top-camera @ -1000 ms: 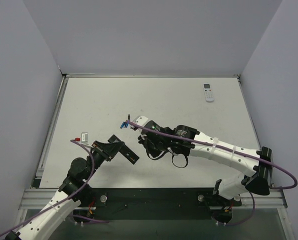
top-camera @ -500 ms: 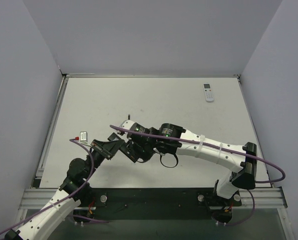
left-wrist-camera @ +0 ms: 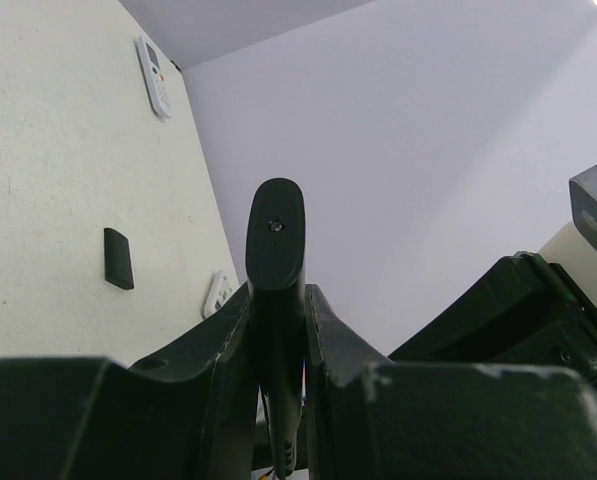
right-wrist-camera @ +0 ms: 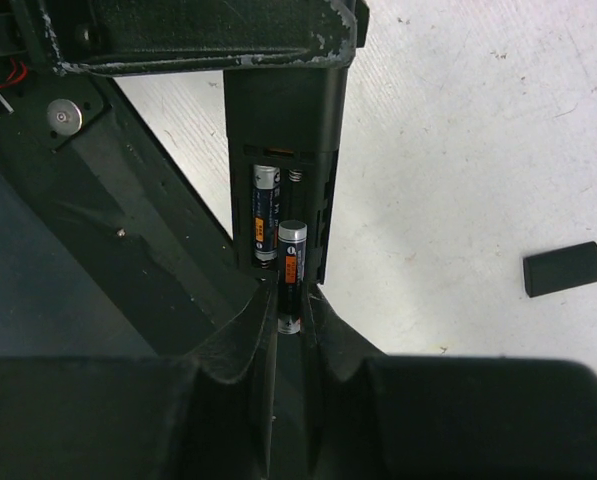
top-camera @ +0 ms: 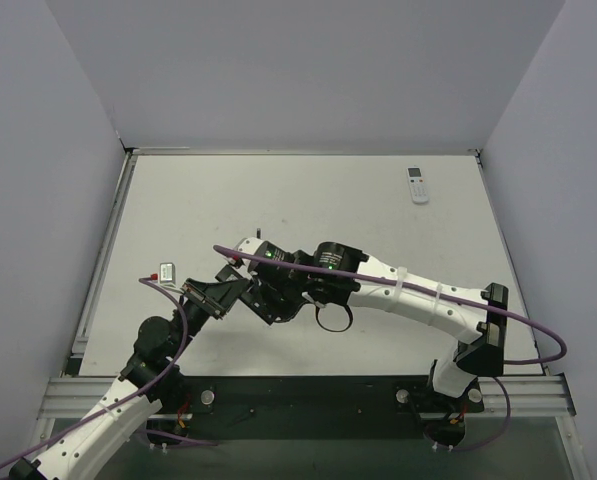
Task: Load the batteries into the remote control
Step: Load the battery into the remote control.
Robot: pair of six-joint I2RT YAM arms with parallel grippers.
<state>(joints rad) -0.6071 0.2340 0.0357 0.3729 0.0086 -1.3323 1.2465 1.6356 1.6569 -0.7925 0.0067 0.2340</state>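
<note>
My left gripper point(top-camera: 226, 290) is shut on the slim black remote control point(left-wrist-camera: 275, 240) and holds it tilted above the table. In the right wrist view the remote point(right-wrist-camera: 283, 120) shows its open battery compartment. One dark battery with an orange band point(right-wrist-camera: 265, 215) lies in the left slot. My right gripper point(right-wrist-camera: 291, 305) is shut on a second dark battery point(right-wrist-camera: 291, 270), whose silver end points into the right slot beside the first. In the top view my right gripper point(top-camera: 263, 298) sits right against the remote. No blue batteries show.
A small black battery cover point(right-wrist-camera: 562, 268) lies on the table to the right of the remote, also in the left wrist view point(left-wrist-camera: 118, 258). A white remote point(top-camera: 416, 184) lies far right. A small white camera sits on my left arm.
My right arm has swung left from the table's middle and brought the battery up to the remote's open compartment. The left gripper has held the remote almost still.
</note>
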